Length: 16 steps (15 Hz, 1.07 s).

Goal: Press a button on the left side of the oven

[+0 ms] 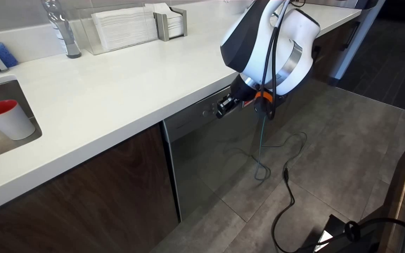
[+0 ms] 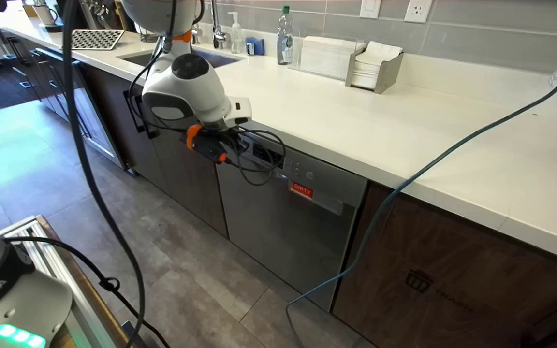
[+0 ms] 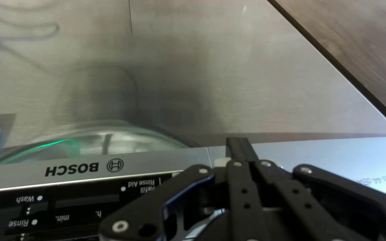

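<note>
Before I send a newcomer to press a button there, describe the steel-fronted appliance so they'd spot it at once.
Find the long white countertop along the grey tiled wall. Under its front edge sits the flat-fronted grey steel appliance. The red DIRTY sign near its top sets it apart from the dark wooden cabinet fronts on either side.

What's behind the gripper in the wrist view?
The steel appliance front, a silver BOSCH band and part of the dark control strip show around the shut gripper; anything directly behind its fingers is covered.
</note>
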Motion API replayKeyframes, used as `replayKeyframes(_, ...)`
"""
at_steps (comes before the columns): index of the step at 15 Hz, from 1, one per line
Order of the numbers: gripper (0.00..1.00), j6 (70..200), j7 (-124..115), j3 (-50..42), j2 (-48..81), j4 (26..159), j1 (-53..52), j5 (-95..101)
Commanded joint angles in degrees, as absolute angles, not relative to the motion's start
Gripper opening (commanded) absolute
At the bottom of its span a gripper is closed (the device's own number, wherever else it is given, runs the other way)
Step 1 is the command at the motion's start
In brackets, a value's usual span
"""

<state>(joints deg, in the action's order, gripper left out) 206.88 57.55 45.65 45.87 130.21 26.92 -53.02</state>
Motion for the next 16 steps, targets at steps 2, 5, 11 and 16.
replayKeyframes(2, 0.0, 208.3, 56.7, 46.9, 47.5, 129.8, 28.4, -50.4)
replayKeyframes(5, 0.0, 208.1, 56.7, 46.9, 47.6, 129.7, 28.4, -50.1)
replayKeyframes(11, 0.0, 208.1, 56.7, 46.8, 47.6, 129.6, 28.4, -49.1)
replayKeyframes(16, 0.0, 208.0, 56.7, 46.8, 47.9, 129.5, 28.7, -48.7)
